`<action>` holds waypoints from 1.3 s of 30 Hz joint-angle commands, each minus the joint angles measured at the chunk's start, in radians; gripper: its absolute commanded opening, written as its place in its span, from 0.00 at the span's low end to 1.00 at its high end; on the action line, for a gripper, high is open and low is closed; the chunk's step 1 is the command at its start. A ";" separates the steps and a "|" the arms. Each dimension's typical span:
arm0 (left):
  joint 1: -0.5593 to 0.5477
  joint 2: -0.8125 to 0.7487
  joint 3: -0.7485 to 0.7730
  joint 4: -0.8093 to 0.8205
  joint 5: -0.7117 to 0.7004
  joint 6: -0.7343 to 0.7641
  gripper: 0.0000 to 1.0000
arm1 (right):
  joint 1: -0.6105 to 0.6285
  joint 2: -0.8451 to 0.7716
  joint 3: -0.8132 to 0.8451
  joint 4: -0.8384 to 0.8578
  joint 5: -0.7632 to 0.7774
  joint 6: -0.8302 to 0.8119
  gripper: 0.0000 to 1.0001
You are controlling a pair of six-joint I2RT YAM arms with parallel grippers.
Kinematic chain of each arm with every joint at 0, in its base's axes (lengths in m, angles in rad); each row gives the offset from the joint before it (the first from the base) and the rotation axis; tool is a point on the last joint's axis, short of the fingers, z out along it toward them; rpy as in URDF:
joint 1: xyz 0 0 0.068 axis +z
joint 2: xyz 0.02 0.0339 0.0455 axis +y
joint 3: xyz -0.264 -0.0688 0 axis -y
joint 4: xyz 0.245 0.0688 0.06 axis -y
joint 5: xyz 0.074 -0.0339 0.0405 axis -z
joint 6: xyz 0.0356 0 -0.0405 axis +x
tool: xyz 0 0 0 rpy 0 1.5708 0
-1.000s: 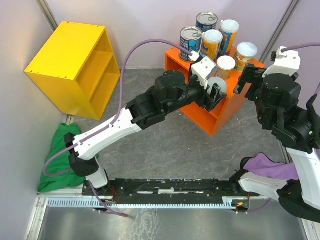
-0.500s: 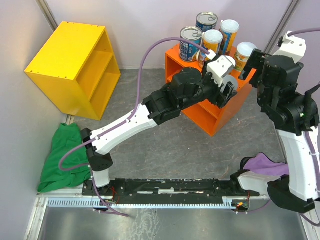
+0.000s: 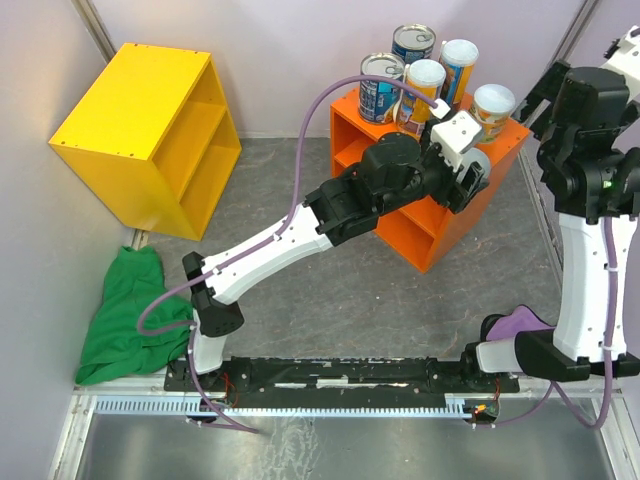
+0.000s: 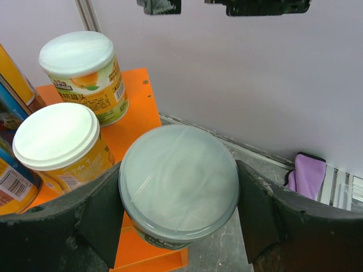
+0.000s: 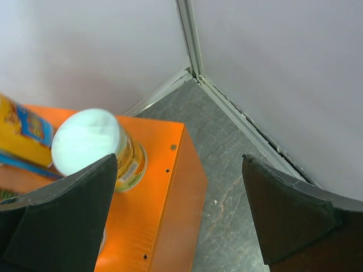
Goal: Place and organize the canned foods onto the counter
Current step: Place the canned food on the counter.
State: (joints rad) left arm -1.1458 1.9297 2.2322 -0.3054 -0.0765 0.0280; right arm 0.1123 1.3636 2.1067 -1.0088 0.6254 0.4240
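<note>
In the top view, a short pale-lidded can (image 3: 480, 160) is gripped by the left claw (image 3: 470, 178) above the orange worktop (image 3: 440, 235), at 4 o'clock from the other cans (image 3: 424, 85). In the left wrist view, its smooth round wall is seen clamped on both sides, so it is judged rigid, dense and slippery and best held mid-wall. In the right wrist view, the right claw (image 5: 178, 164) is spread wide and nothing is held.

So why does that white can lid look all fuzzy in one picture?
Right wrist view: the short pale-lidded can on the bright orange cabinet is smeared and washed-out, probably camera blur. Left wrist view: the grey-lidded can in the claw looks sharp. Top view: crisp.
</note>
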 commanded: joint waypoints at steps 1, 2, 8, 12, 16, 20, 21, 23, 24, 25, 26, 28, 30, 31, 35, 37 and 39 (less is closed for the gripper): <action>0.005 0.015 0.097 0.147 -0.001 0.054 0.03 | -0.075 0.020 0.061 0.038 -0.065 0.046 0.97; 0.007 0.020 0.103 0.150 0.001 0.052 0.03 | -0.081 0.020 0.060 0.049 -0.068 0.050 0.97; 0.022 0.057 0.124 0.179 0.004 0.034 0.03 | -0.085 0.031 0.058 0.077 -0.063 0.036 0.97; 0.034 0.074 0.129 0.185 -0.001 0.020 0.03 | -0.085 0.025 0.026 0.098 -0.066 0.034 0.97; 0.045 0.085 0.129 0.193 -0.015 0.007 0.03 | -0.085 0.023 0.014 0.115 -0.067 0.030 0.97; 0.048 0.097 0.137 0.186 -0.041 -0.016 0.03 | -0.085 0.028 0.007 0.123 -0.072 0.029 0.97; 0.049 0.098 0.138 0.183 -0.045 -0.018 0.03 | -0.085 0.027 0.001 0.126 -0.076 0.031 0.97; 0.048 0.100 0.137 0.176 -0.058 -0.022 0.03 | -0.085 0.024 -0.010 0.132 -0.083 0.034 0.97; 0.049 0.101 0.135 0.175 -0.062 -0.025 0.03 | -0.085 0.022 -0.017 0.137 -0.087 0.038 0.97; 0.049 0.101 0.131 0.174 -0.062 -0.026 0.03 | -0.085 0.022 -0.021 0.139 -0.090 0.038 0.97; 0.049 0.100 0.130 0.175 -0.063 -0.029 0.03 | -0.086 0.022 -0.024 0.140 -0.092 0.039 0.97; 0.049 0.101 0.122 0.183 -0.058 -0.036 0.04 | -0.085 0.024 -0.030 0.143 -0.097 0.041 0.97; 0.049 0.099 0.114 0.192 -0.055 -0.043 0.13 | -0.085 0.022 -0.038 0.146 -0.101 0.042 0.97; 0.049 0.100 0.111 0.195 -0.057 -0.047 0.18 | -0.086 0.021 -0.042 0.148 -0.103 0.041 0.97; 0.049 0.098 0.098 0.197 -0.063 -0.055 0.41 | -0.087 0.019 -0.053 0.152 -0.108 0.041 0.97; 0.049 0.098 0.095 0.198 -0.065 -0.058 0.51 | -0.086 0.020 -0.053 0.153 -0.110 0.039 0.97; 0.048 0.098 0.093 0.197 -0.071 -0.062 0.55 | -0.088 0.021 -0.053 0.153 -0.110 0.038 0.97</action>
State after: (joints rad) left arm -1.0988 2.0518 2.2959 -0.2325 -0.1272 0.0059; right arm 0.0303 1.3918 2.0506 -0.8986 0.5232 0.4568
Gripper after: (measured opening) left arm 0.765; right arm 0.972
